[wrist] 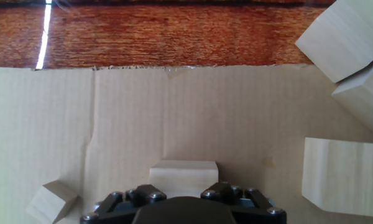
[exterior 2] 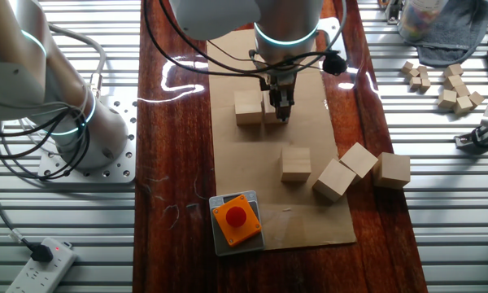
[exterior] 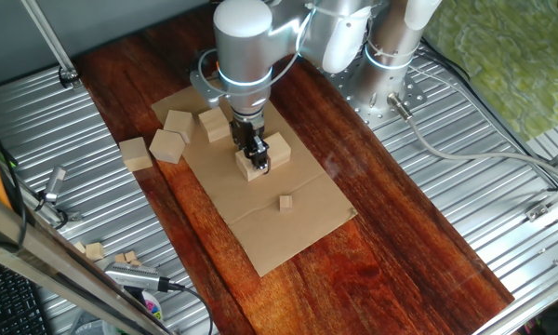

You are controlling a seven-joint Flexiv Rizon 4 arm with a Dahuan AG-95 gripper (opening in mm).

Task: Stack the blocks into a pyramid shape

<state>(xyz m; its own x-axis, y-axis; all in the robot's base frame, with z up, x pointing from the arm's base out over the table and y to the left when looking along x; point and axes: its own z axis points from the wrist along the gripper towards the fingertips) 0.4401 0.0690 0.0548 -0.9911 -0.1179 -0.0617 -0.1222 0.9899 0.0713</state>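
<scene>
— Pale bare wood, all of them: square-edged blocks on a matte brown cardboard sheet over glossy reddish planks.

— Where's the gripper?

— Low over the cardboard, its dark fingers above one block. A second block sits touching it, at its 9 o'clock in the other fixed view.

— And the others?

— A lone one at 6 o'clock from the pair; three more bunched at 4 o'clock, the outermost off the cardboard. A tiny cube lies apart.

— That orange thing?

— Orange box, red button, at the cardboard's near edge.
</scene>
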